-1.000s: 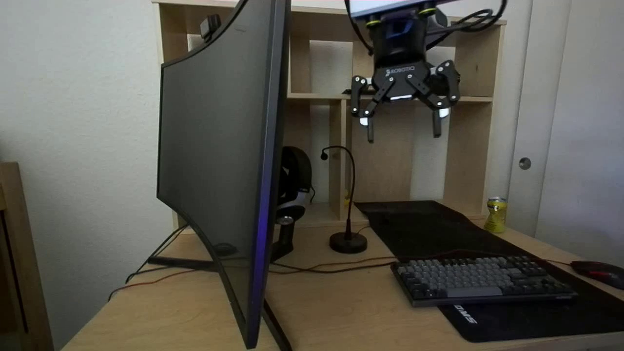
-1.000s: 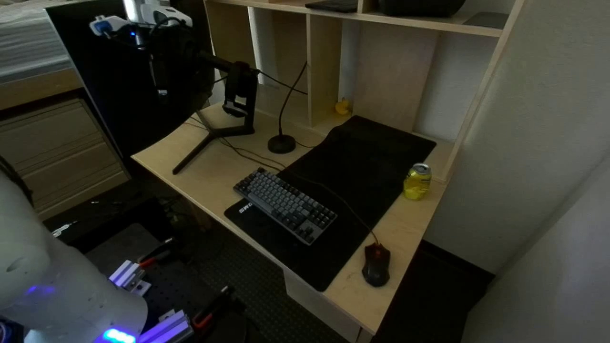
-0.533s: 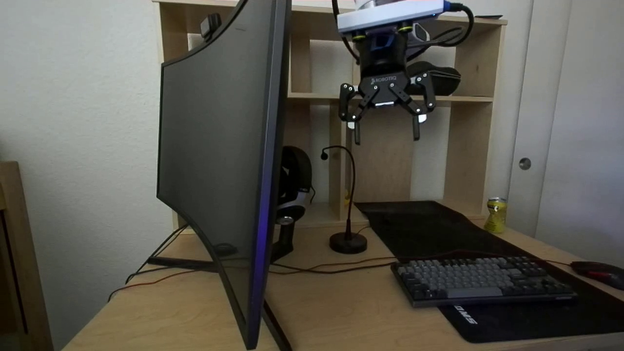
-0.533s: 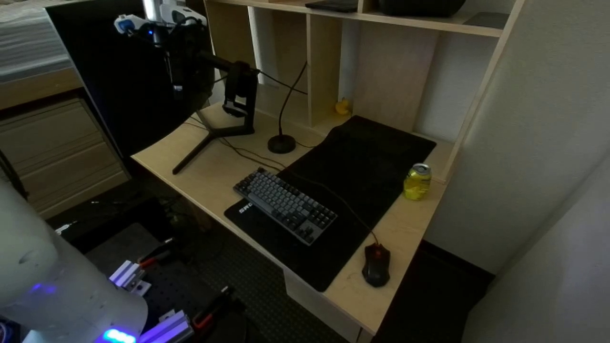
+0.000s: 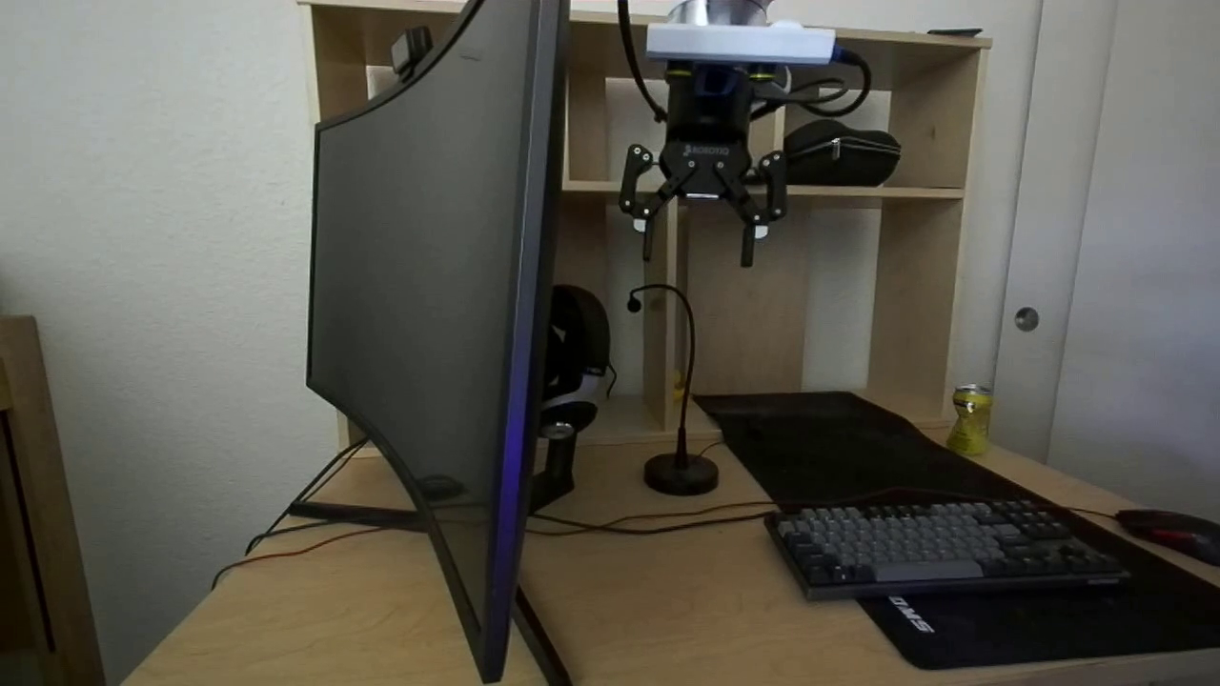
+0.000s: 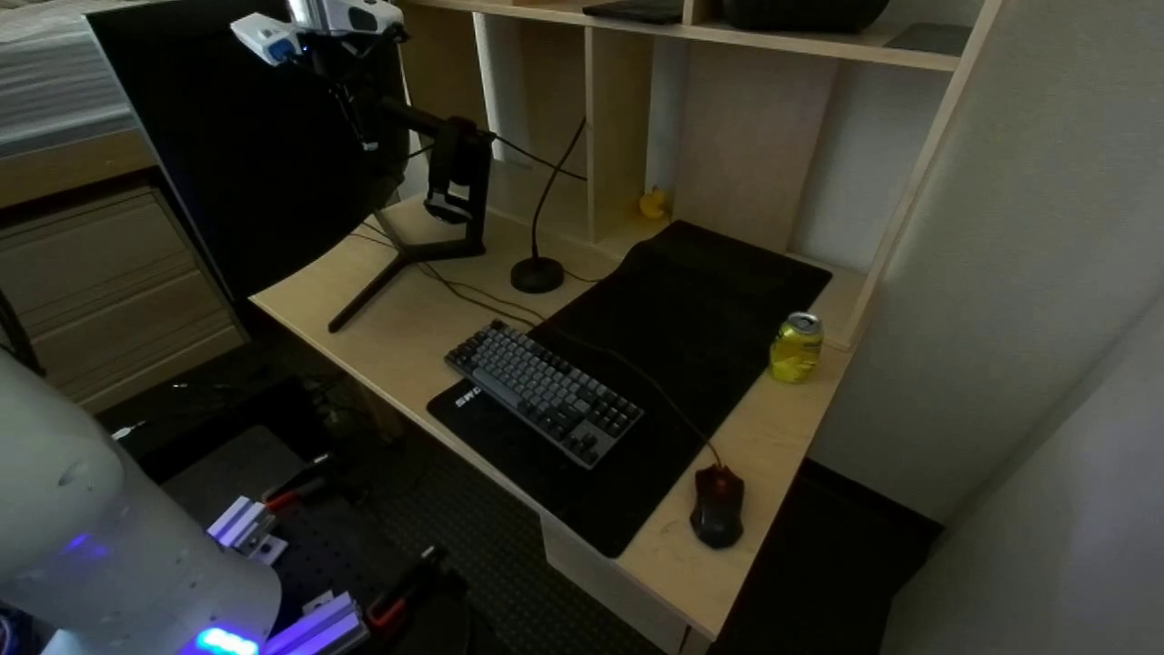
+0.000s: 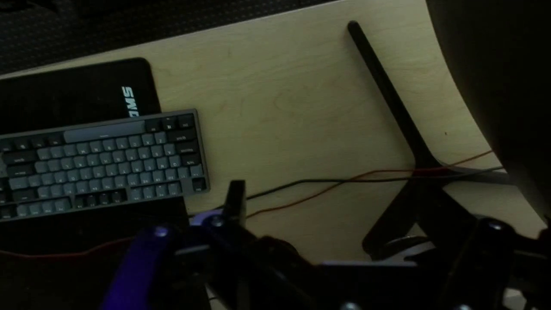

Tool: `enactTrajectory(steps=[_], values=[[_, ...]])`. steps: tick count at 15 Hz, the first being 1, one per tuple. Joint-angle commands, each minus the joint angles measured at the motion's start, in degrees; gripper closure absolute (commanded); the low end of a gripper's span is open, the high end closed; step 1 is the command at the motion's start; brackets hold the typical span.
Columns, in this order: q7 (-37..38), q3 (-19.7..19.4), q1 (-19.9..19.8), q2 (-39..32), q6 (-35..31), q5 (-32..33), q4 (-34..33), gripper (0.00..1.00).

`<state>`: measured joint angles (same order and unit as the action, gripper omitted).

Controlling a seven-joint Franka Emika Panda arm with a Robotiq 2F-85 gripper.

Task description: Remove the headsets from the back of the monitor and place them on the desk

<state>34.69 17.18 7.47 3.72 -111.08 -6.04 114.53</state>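
The headsets (image 5: 583,329) are black with a grey-white part. They hang behind the monitor (image 5: 429,238), which partly hides them in an exterior view. In an exterior view the headsets (image 6: 445,164) hang at the monitor's stand, above the light-wood desk (image 6: 314,291). My gripper (image 5: 698,255) is open and empty, pointing down, higher than the headsets and to their right in that view. In an exterior view the gripper (image 6: 367,144) is dark against the monitor's back and hard to make out. In the wrist view part of the headsets (image 7: 409,249) shows above the gripper body.
A gooseneck stand (image 5: 681,474) stands beside the headsets, below the gripper. Monitor legs (image 6: 373,289) and cables (image 7: 301,181) spread over the desk. A keyboard (image 6: 550,391), mouse (image 6: 718,509), black mat (image 6: 691,291), yellow can (image 6: 797,347) and cubby shelf (image 5: 915,286) are around.
The open gripper has moved toward the monitor and headsets, leftward in an exterior view and deeper toward the shelf. The headsets, monitor and desk items have not moved.
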Motion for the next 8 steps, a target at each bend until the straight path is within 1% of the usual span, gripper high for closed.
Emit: enactTrajectory(steps=[1,6,7,8], values=[[0.1,-1.7,1.6,-0.3,0.1,0.1,-0.2,0.0],[0.1,-1.6,2.0,0.1,0.2,0.2,0.6,0.0],[0.9,0.0,3.2,-2.4,-5.8,2.4,-0.2,0.0],[1.5,1.1,4.3,-5.2,-10.4,6.1,-1.5,0.0]])
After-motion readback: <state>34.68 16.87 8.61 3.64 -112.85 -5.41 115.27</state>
